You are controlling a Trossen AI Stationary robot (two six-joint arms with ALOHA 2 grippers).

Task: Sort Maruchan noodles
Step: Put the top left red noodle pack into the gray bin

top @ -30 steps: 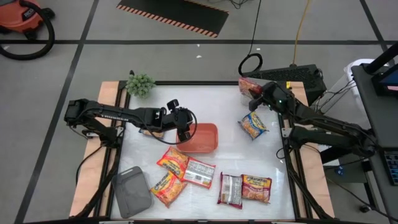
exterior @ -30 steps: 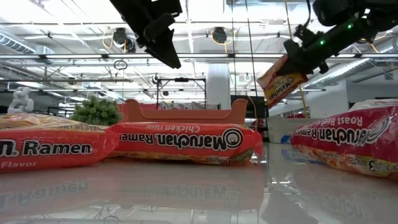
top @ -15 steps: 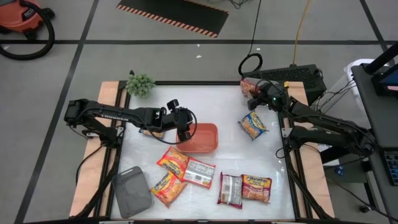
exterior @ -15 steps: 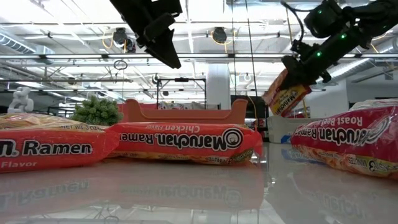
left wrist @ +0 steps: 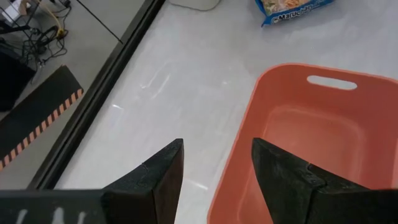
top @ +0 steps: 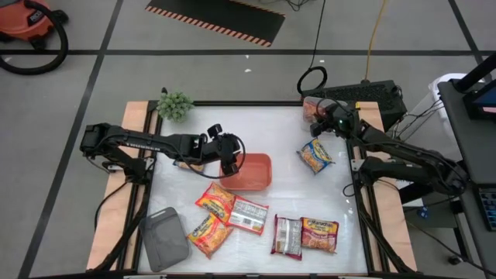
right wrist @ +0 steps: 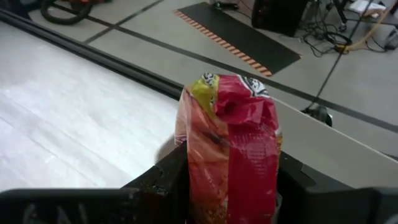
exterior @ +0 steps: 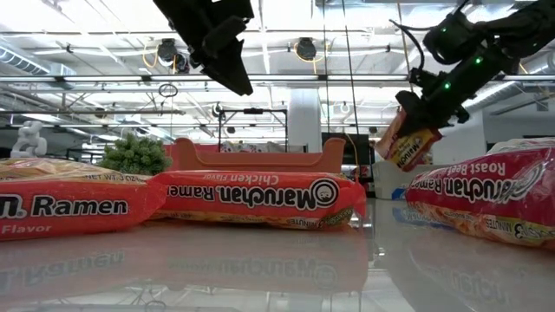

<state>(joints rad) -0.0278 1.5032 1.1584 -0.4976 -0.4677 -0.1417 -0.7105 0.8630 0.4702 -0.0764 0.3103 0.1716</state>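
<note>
Maruchan noodles lie scattered over the white table point(top: 271, 147), and one red-pink packet point(right wrist: 231, 149) hangs pinched between the fingers of the right gripper point(right wrist: 230, 177), lifted above the table's far right corner. In the low view the packet point(exterior: 408, 139) dangles tilted, clear of the surface, with what looks like a clear tray point(exterior: 395, 180) below it.

Doing this step well likely means bringing the packet squarely over its bin before the fingers part, and lowering it first, since a crinkly bag dropped from height may glance off a rim or land askew.

The right gripper point(top: 322, 122) reaches from the table's right edge, its arm bent back along that side, fingers slanting shallowly down and clamped on the packet's upper end. The left gripper point(left wrist: 214, 165) hovers with fingers apart and empty, just beside the far left corner of the red tray point(left wrist: 298, 137) at mid-table; in the high view it point(top: 229, 165) extends from the left side.

Elsewhere a blue-yellow packet point(top: 315, 155) rests near the right arm, and orange and red packets point(top: 213, 200) lie grouped toward the front, with a grey tray point(top: 165, 238) at the front left.
</note>
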